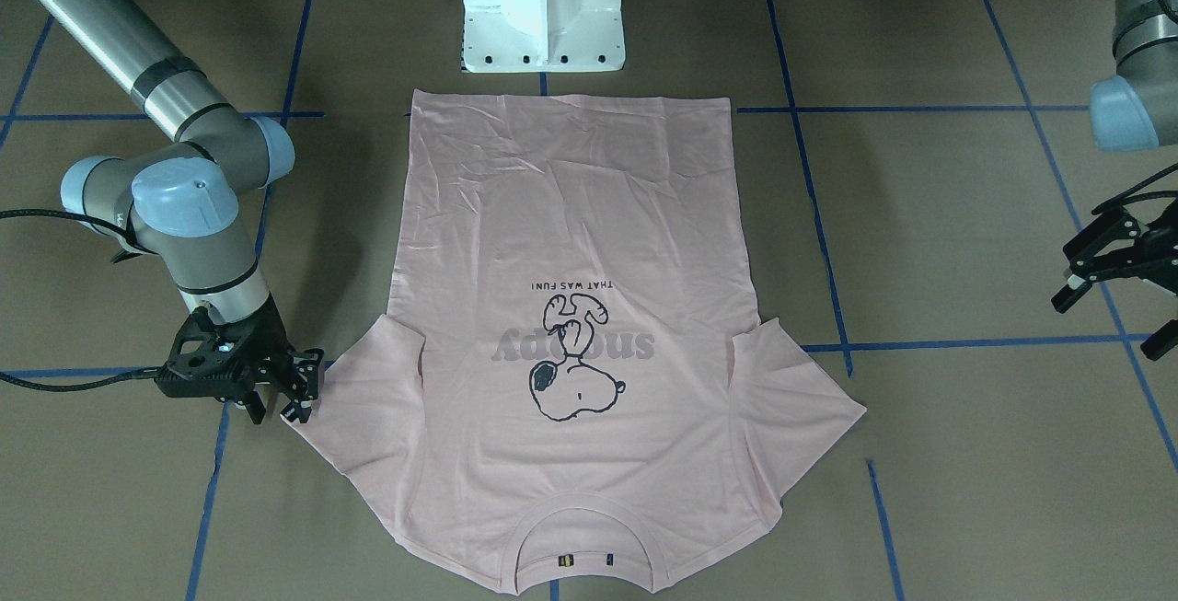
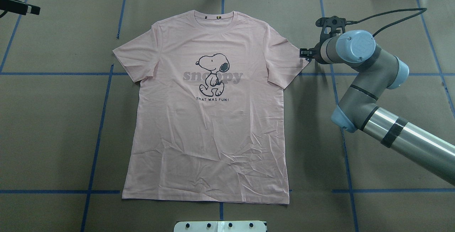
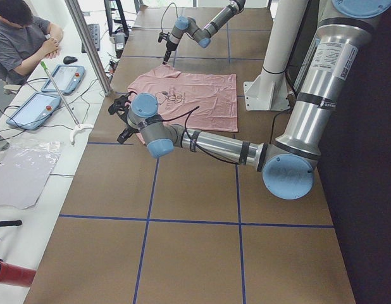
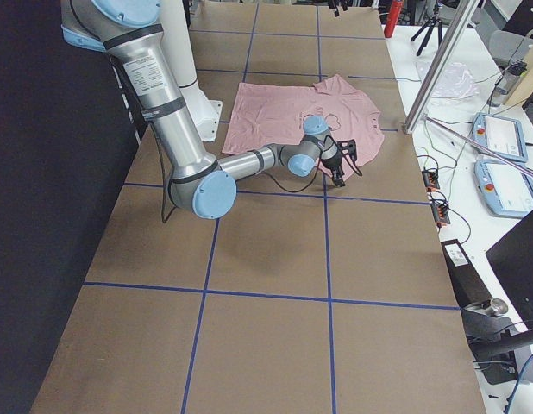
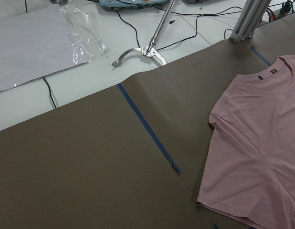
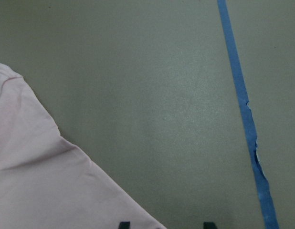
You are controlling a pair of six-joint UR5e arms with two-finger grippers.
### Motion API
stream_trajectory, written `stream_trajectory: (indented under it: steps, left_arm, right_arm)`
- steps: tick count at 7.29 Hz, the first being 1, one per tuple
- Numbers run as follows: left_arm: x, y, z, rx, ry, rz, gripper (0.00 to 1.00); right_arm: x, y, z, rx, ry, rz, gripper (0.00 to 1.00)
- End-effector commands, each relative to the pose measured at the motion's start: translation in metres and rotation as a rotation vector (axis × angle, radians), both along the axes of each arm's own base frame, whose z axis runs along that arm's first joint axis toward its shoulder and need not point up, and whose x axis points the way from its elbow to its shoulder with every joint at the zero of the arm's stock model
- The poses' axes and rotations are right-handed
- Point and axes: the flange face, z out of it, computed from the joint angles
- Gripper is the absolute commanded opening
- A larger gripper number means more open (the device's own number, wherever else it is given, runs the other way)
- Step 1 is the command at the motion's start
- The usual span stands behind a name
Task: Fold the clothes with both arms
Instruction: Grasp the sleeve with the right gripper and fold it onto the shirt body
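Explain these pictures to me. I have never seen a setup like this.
These show two robot arms at a brown table, each ending in a two-fingered pincer. Two pictures look down from above, one from behind the robot and one facing it; two look along the table from its ends; two come from cameras on the wrists. A pink T-shirt lies flat, print up. The right pincer is open at one sleeve's edge, gripping nothing. The left pincer hangs off to the side, also empty.
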Motion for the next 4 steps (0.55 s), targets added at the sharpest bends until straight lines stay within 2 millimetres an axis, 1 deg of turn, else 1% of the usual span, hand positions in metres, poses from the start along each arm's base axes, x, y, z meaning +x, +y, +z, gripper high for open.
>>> stream_trajectory:
  steps: [1,3,4]
  left_arm:
    - [0.0005,0.0002,0.0001,0.0,0.001,0.002,1.0]
    - [-0.0005,0.0,0.0001,0.0,0.0,-0.001,1.0]
    - [-0.0005,0.0,0.0001,0.0,0.0,-0.001,1.0]
  right_arm:
    - [-0.0063,0.0039,-0.0011,-0.001,-0.002,-0.003,0.59]
    - [-0.0107,0.0067,-0.001,0.006,0.004,0.0,0.59]
    - [-0.0107,0.0067,-0.0008,0.005,0.006,0.0,0.51]
